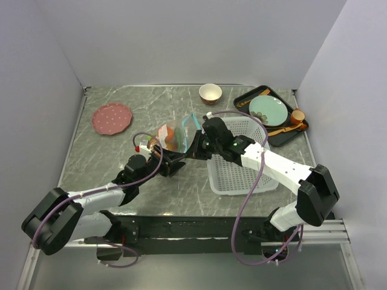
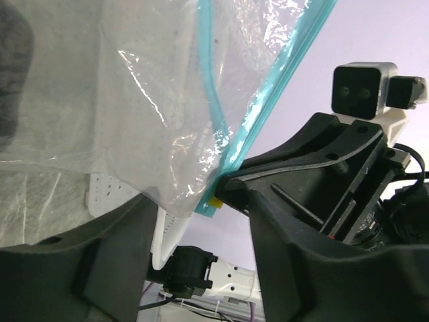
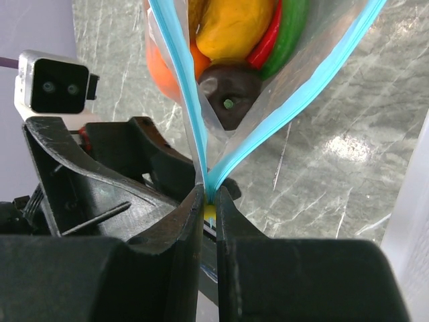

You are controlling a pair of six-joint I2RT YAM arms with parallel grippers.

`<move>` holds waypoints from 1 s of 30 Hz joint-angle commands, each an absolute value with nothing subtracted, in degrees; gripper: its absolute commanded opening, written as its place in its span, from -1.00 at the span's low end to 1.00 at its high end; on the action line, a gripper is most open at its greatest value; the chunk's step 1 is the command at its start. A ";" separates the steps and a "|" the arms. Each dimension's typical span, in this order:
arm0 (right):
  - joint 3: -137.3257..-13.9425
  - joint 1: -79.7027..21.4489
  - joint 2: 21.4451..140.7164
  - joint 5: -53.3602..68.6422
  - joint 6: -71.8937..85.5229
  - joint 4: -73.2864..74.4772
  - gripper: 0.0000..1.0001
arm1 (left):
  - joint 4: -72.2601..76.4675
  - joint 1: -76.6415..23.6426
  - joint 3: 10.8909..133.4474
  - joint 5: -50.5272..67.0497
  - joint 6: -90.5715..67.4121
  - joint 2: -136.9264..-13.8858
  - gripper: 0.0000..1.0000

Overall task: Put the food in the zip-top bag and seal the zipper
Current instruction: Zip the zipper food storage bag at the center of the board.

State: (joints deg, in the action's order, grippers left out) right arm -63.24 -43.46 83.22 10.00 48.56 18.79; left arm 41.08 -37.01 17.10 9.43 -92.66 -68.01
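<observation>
Setting: a grey marbled desk [image 1: 181,187] boxed in by plain pale walls.
Zip-top bag: the zip-top bag [image 1: 175,134] is held by one corner over the middle of the desk, between the two arms.
Food: the food sits inside the bag, with a yellow-orange fruit [image 3: 234,27], a red chili [image 3: 269,40], a green chili [image 3: 293,27], a dark brown piece [image 3: 231,100] and an orange [image 3: 157,64] showing.
Zipper: the zipper [image 3: 179,87] meets only at the pinched corner; from there its two teal strips spread in a V.
Right gripper: the right gripper [image 3: 209,198] is pressed tight on that zipper corner.
Left gripper: the left gripper [image 2: 201,204] has its fingers apart, straddling the same corner without pressing it.
Done: loading looks finished.
Left: nearly the whole zipper run is unsealed.
Around: white basket [image 1: 239,172] under the right arm; tan bowl [image 1: 210,93], pink plate [image 1: 112,118] and black tray [image 1: 254,93] farther back.
</observation>
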 commanded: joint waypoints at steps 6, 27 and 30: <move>-63.10 -43.24 81.04 10.02 49.48 17.75 -0.88 | 44.12 -37.35 18.02 8.17 -92.29 -67.24 -0.32; -64.25 -42.72 82.18 12.39 50.80 16.26 -0.84 | 39.46 -37.35 16.96 7.03 -91.76 -64.95 -0.98; -63.81 -42.63 81.74 13.53 51.24 15.12 -0.56 | 40.60 -37.27 16.70 7.29 -92.11 -65.48 -0.98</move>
State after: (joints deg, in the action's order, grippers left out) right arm -62.70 -43.07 83.22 11.42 50.15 18.59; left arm 37.10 -37.10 17.06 7.20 -92.27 -65.10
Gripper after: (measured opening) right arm 0.173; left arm 0.017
